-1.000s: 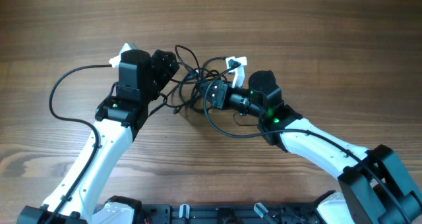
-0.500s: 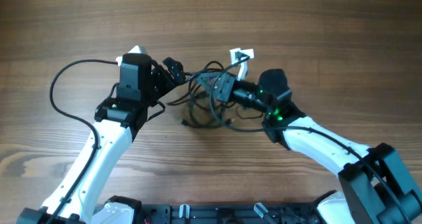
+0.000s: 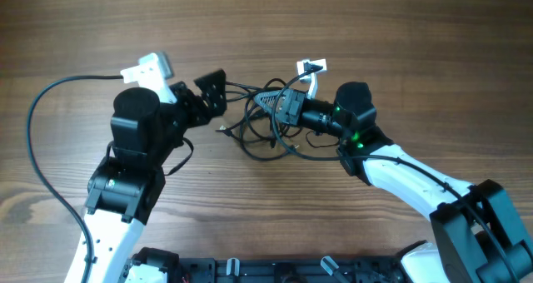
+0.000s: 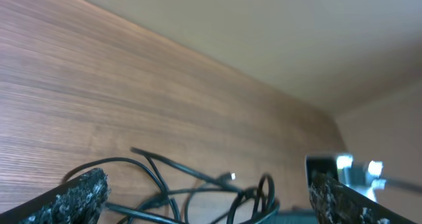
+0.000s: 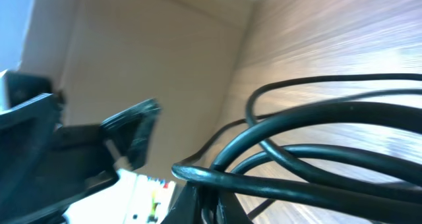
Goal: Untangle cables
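Note:
The cables [image 3: 265,126] hang as a tangle of thin black loops from my right gripper, above the wooden table between my two arms. My left gripper [image 3: 216,98] is open and empty just left of the tangle. In the left wrist view its two fingers [image 4: 78,196] stand wide apart, with cable loops [image 4: 198,192] and a small silver-tipped plug [image 4: 232,176] hanging in the air between them. My right gripper [image 3: 280,108] is shut on the right side of the tangle. In the right wrist view its jaws [image 5: 212,201] clamp a thick-looking strand, and more loops [image 5: 316,115] arch above the table.
The left arm's thick black wire [image 3: 37,125] loops over the table at far left. White camera modules sit on the left wrist [image 3: 150,67] and the right wrist [image 3: 310,67]. The arm bases stand at the front edge.
My left arm has swung left and turned, and its gripper now sits just left of the tangle. My right gripper has lifted slightly up and right with the cables.

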Controlling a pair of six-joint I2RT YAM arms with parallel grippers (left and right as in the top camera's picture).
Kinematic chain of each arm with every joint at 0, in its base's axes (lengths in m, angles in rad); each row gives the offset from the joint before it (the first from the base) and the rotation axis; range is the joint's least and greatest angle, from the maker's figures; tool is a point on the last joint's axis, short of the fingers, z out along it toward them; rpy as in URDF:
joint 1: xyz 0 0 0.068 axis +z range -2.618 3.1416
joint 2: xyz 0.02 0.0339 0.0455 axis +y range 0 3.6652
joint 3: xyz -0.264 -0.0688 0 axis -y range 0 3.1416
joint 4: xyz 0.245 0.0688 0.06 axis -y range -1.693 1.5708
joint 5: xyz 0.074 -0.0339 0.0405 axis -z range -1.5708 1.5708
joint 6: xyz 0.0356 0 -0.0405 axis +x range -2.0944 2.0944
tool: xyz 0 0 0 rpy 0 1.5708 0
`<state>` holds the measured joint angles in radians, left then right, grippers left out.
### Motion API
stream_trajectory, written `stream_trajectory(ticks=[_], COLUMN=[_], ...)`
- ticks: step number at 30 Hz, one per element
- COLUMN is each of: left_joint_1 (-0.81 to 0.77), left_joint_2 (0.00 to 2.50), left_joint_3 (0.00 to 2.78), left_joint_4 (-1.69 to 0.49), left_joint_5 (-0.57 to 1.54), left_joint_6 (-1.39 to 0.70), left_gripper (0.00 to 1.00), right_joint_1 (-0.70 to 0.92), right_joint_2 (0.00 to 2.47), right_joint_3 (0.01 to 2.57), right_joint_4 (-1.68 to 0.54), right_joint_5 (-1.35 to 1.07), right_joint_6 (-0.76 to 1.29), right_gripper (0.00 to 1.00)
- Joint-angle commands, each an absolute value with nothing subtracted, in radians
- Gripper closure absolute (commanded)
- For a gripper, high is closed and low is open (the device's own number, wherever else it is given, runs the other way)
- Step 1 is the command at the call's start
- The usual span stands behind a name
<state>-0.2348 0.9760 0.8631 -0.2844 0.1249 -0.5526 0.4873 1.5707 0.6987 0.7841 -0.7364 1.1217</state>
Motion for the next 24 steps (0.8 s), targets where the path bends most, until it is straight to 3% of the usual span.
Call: stream_trajectory(ticks=[1,5,11,17,24], left_joint_1=[-0.237,-0.237,-0.237,-0.237,-0.237], left_joint_2=[0.996,1.039,1.089,1.09,1.09], left_joint_3=[0.87,0.87,0.87,0.87,0.87], left_joint_4=[-0.326,-0.361,-0.359,-0.36,-0.362], left_joint_5=[0.294,0.348,0.483,0.482,0.483], left_joint_6=[-0.396,-0.396,-0.396,-0.395,-0.396], left_gripper=[0.0,0.01,0.01,0.01,0.1], right_joint_1=[0.487,0.487,0.487,0.484,0.447], right_joint_2=[1.574,1.574,1.574,1.574,1.574], right_joint_3=[0.705,0.705,0.705,0.705,0.705], right_joint_4=[0.886,1.031,1.032,1.032,1.032], right_joint_5=[-0.883,-0.931,-0.925,-0.921,-0.921], right_joint_6=[1.121,1.118,1.118,1.118,1.126], right_gripper=[0.95,0.96,0.96,0.96,0.96])
